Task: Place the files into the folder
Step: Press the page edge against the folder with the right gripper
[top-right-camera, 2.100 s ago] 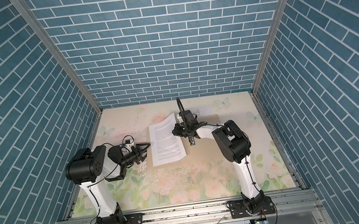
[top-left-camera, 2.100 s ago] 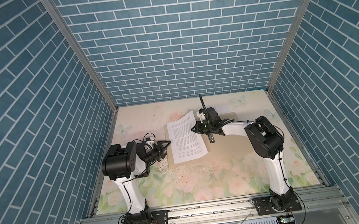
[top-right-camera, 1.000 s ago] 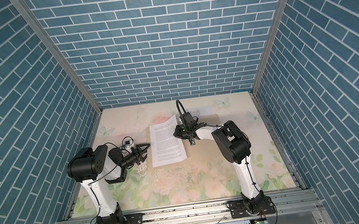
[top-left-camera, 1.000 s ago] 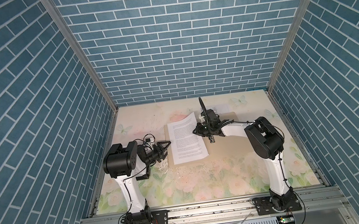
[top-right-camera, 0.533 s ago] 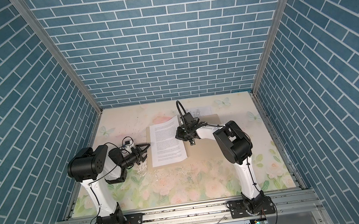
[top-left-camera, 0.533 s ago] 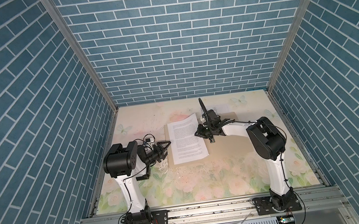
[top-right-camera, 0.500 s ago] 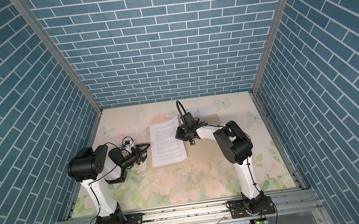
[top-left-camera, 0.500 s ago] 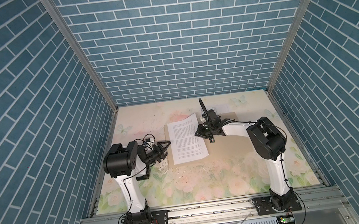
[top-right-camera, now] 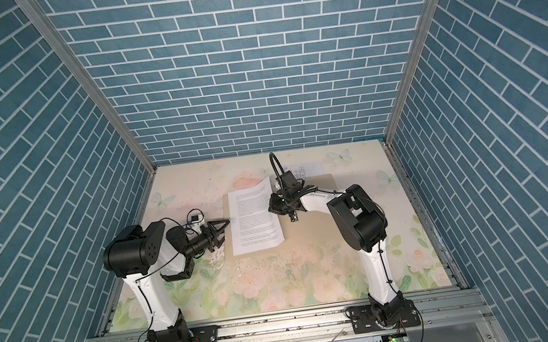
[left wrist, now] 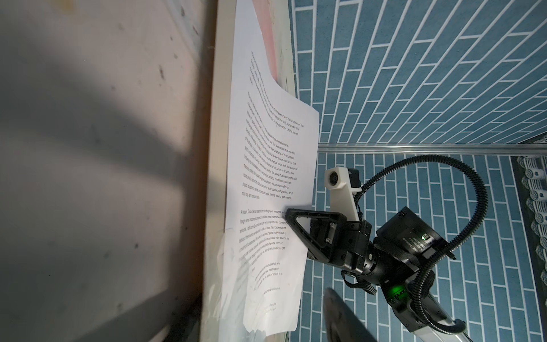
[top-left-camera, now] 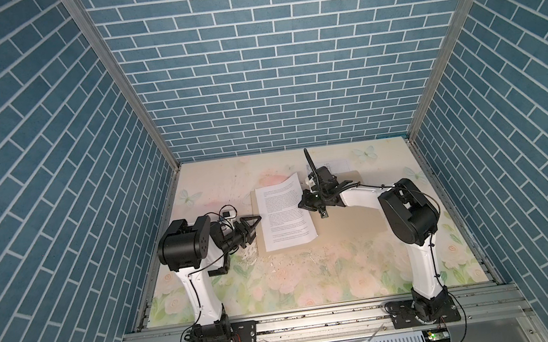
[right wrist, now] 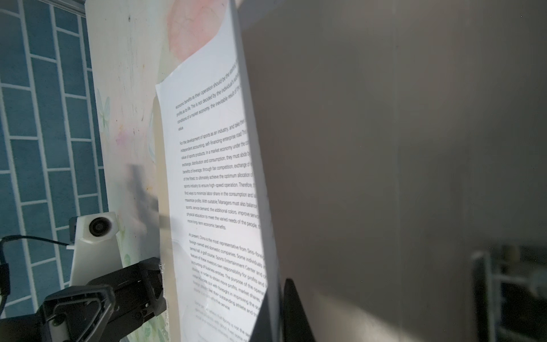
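Right end effector grips the edge of the text sheet over the folder.

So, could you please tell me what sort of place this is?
Probably a robot test cell, not an office: brick-print panels box in a floral tabletop, and the left arm and right arm are bolted to an aluminium rail.

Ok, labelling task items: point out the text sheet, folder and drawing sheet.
text sheet (top-left-camera: 284,216), top view, page middle.
folder (top-left-camera: 349,227), top view, bare tan surface.
drawing sheet (top-left-camera: 338,165), top view, exposed far strip.
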`<state>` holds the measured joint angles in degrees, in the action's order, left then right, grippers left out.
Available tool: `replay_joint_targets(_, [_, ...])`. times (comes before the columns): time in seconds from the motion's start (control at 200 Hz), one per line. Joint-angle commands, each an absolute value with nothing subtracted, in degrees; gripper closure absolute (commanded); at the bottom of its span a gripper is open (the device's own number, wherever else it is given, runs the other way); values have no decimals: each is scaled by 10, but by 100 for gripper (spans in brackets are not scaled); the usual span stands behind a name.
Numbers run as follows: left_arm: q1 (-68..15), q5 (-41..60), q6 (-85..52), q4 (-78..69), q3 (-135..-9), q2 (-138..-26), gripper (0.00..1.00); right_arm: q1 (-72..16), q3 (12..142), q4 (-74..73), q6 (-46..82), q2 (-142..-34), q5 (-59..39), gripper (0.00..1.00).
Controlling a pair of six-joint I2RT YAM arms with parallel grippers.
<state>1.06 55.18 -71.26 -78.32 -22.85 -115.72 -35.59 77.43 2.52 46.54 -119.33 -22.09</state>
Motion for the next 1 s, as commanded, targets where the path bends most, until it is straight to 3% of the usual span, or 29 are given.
replay_joint_targets(0.0, [4,544,-702,-748,-216,-1178,38,-355,757,9,483,-1176,-239,94])
replay_joint_targets(0.42, [4,542,-703,-760,-211,-1185,38,-356,727,-17,537,-1175,-248,100])
replay_joint_targets(0.995, [2,541,-725,-805,-206,-1206,38,-366,711,-57,600,-1177,-247,100])
